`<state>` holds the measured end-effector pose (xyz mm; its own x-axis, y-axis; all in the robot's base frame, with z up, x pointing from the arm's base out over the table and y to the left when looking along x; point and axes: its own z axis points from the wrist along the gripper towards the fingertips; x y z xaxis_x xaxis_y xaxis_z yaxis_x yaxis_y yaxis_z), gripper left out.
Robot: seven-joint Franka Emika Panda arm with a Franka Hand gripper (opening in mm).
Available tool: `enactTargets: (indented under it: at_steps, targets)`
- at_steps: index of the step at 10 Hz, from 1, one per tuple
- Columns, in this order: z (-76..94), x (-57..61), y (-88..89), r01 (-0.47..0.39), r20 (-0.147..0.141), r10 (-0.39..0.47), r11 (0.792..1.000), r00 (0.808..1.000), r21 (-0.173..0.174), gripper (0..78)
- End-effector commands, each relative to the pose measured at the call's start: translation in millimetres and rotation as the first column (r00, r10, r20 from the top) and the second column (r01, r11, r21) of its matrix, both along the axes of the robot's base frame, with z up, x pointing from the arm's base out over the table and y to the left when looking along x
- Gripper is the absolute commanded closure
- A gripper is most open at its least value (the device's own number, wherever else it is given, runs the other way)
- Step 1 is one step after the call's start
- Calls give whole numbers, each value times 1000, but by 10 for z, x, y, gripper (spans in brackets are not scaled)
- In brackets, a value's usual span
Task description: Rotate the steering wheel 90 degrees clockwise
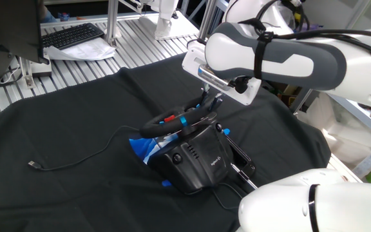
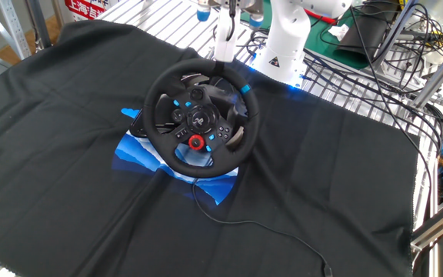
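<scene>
The steering wheel (image 2: pixel 201 119) is black and round, with red and blue hub buttons and a blue stripe (image 2: pixel 246 90) at the rim's upper right. From the other side it shows tilted on top of its base (image 1: pixel 172 121). My gripper (image 1: pixel 209 103) is at the rim's far top edge. Its fingers (image 2: pixel 223 42) point down, and the jaws look nearly shut, clamped on the rim. The contact point is partly hidden by the hand.
The wheel's boxy black base (image 1: pixel 195 158) sits on a black cloth (image 2: pixel 68 192) with a blue patch under it. A loose cable (image 1: pixel 57 166) lies to the left. A keyboard (image 1: pixel 73 35) is at the back. A second white arm (image 1: pixel 301 206) fills the near right corner.
</scene>
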<state>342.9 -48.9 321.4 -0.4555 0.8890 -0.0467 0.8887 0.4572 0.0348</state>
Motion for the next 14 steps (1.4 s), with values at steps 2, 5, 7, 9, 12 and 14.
enactTargets:
  at_steps: [2,5,7,9,12,14]
  targets:
    - [-196,-49,16,-2,-43,1,1000,999,-28,764]
    - [-228,-42,20,-5,-48,2,998,999,-57,764]
    - [-243,-39,23,-8,-53,4,998,999,-69,764]
    - [-253,-38,23,-7,-59,3,998,998,-68,764]
    - [-270,-34,25,-13,-69,7,996,998,-87,764]
    - [-286,-30,26,-18,-74,11,996,997,-91,764]
